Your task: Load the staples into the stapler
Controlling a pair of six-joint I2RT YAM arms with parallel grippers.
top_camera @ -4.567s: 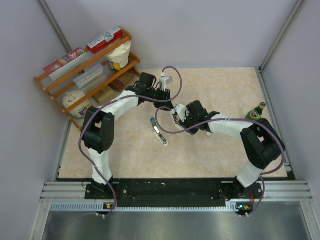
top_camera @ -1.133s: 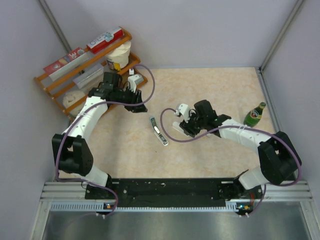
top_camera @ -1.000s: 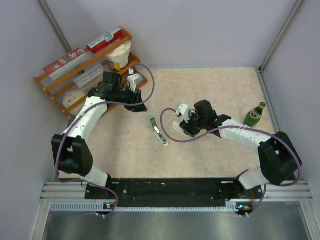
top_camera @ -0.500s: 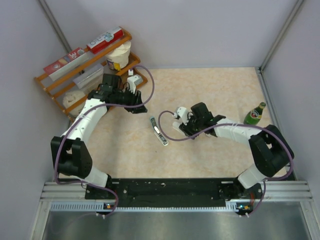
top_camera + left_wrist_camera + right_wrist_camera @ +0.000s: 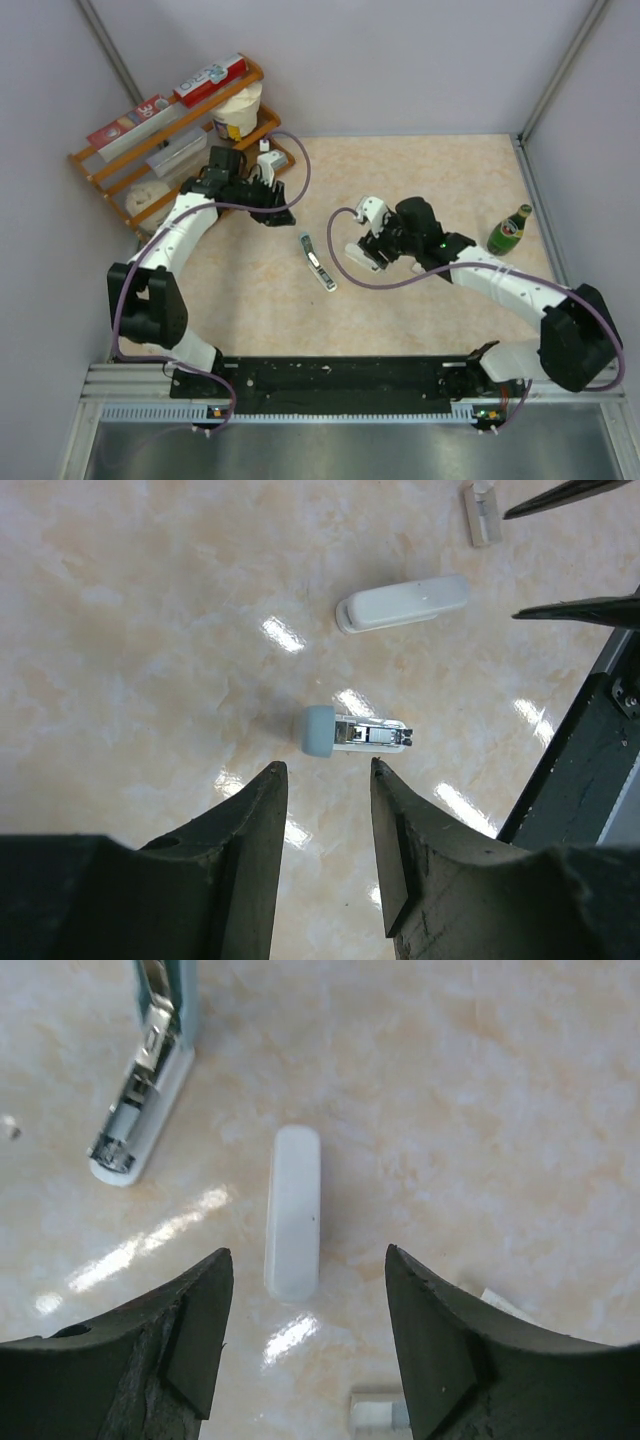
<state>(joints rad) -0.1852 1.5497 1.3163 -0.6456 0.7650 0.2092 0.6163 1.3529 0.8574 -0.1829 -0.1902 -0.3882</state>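
Note:
The stapler (image 5: 317,262) lies opened out on the marble table, with a blue-grey top, a white base and its metal channel bare (image 5: 150,1080). In the left wrist view its blue-grey end (image 5: 320,730) sits just past my left gripper (image 5: 326,765), which is open and empty near the shelf (image 5: 268,208). My right gripper (image 5: 307,1252) is open and empty right of the stapler (image 5: 360,250). A closed white oblong body like a small stapler (image 5: 293,1210) (image 5: 403,603) lies ahead of its fingertips. The staples, a tiny whitish packet (image 5: 481,500) (image 5: 380,1412), lie on the table under the right gripper.
A wooden shelf (image 5: 170,130) with boxes and a tub stands at the back left, close to the left arm. A green bottle (image 5: 510,230) stands at the right wall. A whitish corner (image 5: 505,1305) pokes out behind the right finger. The black base rail (image 5: 590,750) runs along the near edge.
My right gripper's jaws have widened, and its wrist has risen. The left arm, withdrawn toward the shelf several seconds ago, has barely moved in the last second. The stapler has stayed put.

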